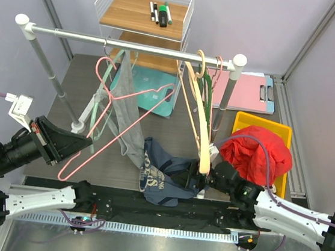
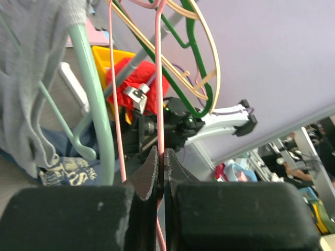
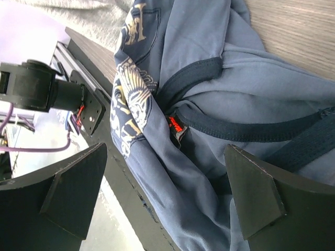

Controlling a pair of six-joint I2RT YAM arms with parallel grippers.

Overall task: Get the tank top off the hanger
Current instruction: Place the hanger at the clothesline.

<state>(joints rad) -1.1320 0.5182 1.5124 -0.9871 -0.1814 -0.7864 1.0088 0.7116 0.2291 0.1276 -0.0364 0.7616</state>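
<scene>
The blue tank top (image 1: pixel 159 173) lies bunched up on the surface (image 1: pixel 159 88), at the near edge and partly over the black rail. It looks to be off the pink hanger (image 2: pixel 158 78), which has nothing on it. The right hand (image 1: pixel 194 180) is the nearer one. It sits just beside the top, its fingers wide apart, and the dark straps run across the gap between them. The left hand (image 1: pixel 84 143) is well off to the left, pinched tight on the pink hanger's thin wire. A grey top (image 1: pixel 127 109) hangs from the rail (image 1: pixel 134 46) on a green hanger. The yellow bin (image 1: pixel 259 119) on the right holds a red cloth (image 1: pixel 258 154).
</scene>
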